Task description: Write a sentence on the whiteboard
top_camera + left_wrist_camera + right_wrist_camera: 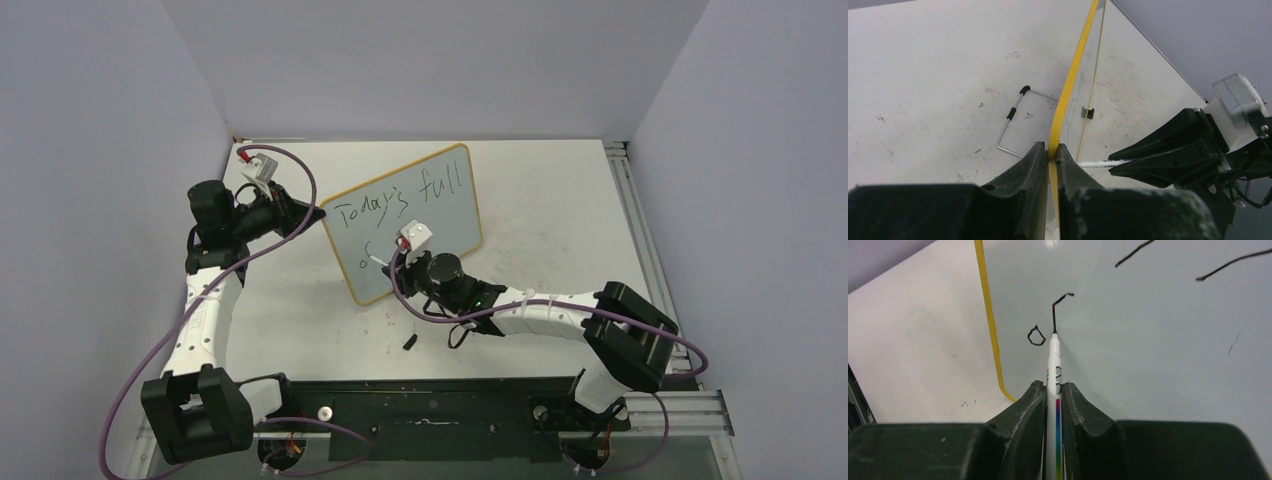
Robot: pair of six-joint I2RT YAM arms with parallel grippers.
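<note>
I have one whiteboard point(452, 212) standing propped on the counter point(560, 200), long axis running near-left to far-right, face toward the arm bases, its left edge pinched in my left tool point(1052, 155). My right tool point(1054, 392) grips the one marker point(1053, 357), tip on the board; the sentence point(402, 198) has two words, plus an "o" and one stroke below.

Bright even light, soft shadows; small glare spot atop whiteboard point(1158, 355); near foreground blurred

Marker point(1053, 357) barrel partly hidden within the right claw point(1053, 386), rear end off-frame.
</note>
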